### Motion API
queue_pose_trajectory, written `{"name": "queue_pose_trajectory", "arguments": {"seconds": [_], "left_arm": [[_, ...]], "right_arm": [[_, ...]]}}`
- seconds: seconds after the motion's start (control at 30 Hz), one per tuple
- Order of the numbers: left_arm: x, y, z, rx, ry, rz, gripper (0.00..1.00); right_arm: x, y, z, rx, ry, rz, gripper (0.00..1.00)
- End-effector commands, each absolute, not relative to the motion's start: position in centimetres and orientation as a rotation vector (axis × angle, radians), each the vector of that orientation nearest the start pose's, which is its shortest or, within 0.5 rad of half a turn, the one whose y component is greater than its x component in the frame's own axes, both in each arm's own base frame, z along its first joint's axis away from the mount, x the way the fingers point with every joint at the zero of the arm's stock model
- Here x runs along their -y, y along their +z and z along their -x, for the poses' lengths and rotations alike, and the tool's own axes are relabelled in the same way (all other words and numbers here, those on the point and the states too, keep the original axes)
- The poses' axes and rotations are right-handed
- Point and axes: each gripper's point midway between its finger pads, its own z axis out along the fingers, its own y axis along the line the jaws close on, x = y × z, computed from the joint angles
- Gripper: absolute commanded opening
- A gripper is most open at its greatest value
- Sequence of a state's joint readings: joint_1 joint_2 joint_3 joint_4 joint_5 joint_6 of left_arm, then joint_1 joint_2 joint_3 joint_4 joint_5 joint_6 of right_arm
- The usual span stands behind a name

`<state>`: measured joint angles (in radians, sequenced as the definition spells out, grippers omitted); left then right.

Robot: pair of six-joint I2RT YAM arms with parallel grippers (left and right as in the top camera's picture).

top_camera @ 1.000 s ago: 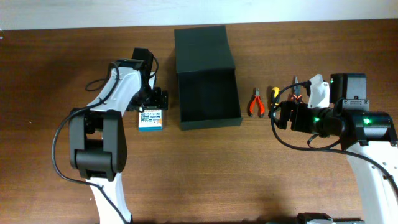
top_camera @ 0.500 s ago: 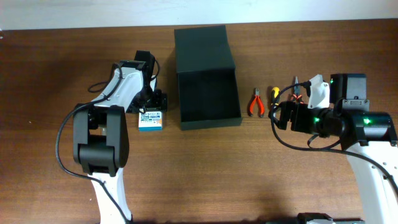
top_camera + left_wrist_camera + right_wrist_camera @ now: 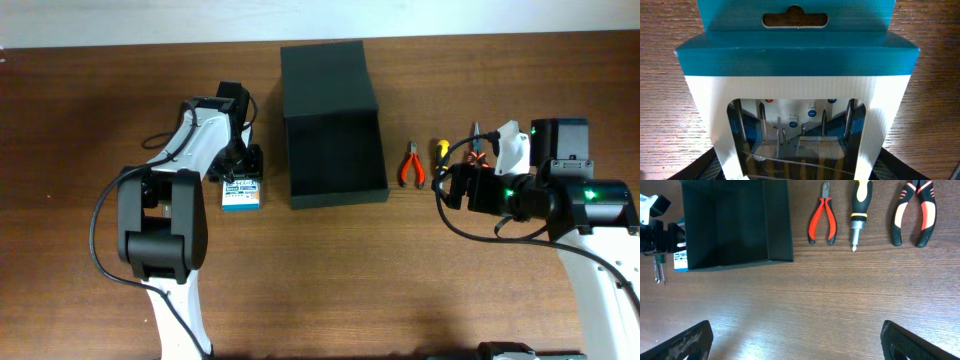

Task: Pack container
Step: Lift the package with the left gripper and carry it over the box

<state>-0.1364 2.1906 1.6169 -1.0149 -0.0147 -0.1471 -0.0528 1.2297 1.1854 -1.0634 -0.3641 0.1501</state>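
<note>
The dark green-black container (image 3: 337, 196) lies open at the table's middle, its flap lid (image 3: 328, 80) folded back; it also shows empty in the right wrist view (image 3: 735, 225). My left gripper (image 3: 244, 172) is down on the table left of it, its fingers (image 3: 800, 170) closed on the sides of the blue-and-white card pack (image 3: 800, 75) of small screwdrivers (image 3: 242, 197). My right gripper (image 3: 450, 188) is open and empty above bare table (image 3: 800, 345), right of the container.
Red pliers (image 3: 411, 165) (image 3: 822, 215), a black-and-yellow screwdriver (image 3: 438, 152) (image 3: 859, 210) and orange-black pliers (image 3: 478, 145) (image 3: 914, 210) lie in a row right of the container. A small loose screwdriver (image 3: 659, 270) lies by the left arm.
My left gripper's fingers have narrowed around the card pack and the wrist has shifted slightly. The right arm has not moved.
</note>
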Motion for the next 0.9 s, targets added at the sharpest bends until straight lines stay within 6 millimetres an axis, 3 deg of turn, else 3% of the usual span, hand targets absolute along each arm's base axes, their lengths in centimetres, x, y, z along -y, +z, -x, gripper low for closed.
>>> {"name": "queue_pose_trajectory", "arguments": {"seconds": [0.0,0.07,0.23,0.37,0.5,0.87], "left_arm": [[5.0,-1.1,-40.1,-3.187,0.046,0.025,0.54],[5.0,-1.1,-40.1,-3.187,0.046,0.025,0.45],[5.0,-1.0,-40.0,-3.19,0.046,0.025,0.37],[4.9,-0.3,-39.9,-3.205,0.051,0.024,0.14],[5.1,1.4,-40.8,-3.191,0.047,0.025,0.03],[5.5,7.4,-43.5,-3.113,0.027,0.026,0.02]], "right_arm": [[-4.2,20.7,-29.1,-2.634,0.501,-0.159,0.99],[-4.2,20.7,-29.1,-2.634,0.5,-0.159,0.99],[-4.2,20.7,-29.1,-2.634,0.5,-0.159,0.99],[-4.2,20.7,-29.1,-2.634,0.5,-0.159,0.99],[-4.2,20.7,-29.1,-2.634,0.5,-0.159,0.99],[-4.2,20.7,-29.1,-2.634,0.5,-0.159,0.99]]}}
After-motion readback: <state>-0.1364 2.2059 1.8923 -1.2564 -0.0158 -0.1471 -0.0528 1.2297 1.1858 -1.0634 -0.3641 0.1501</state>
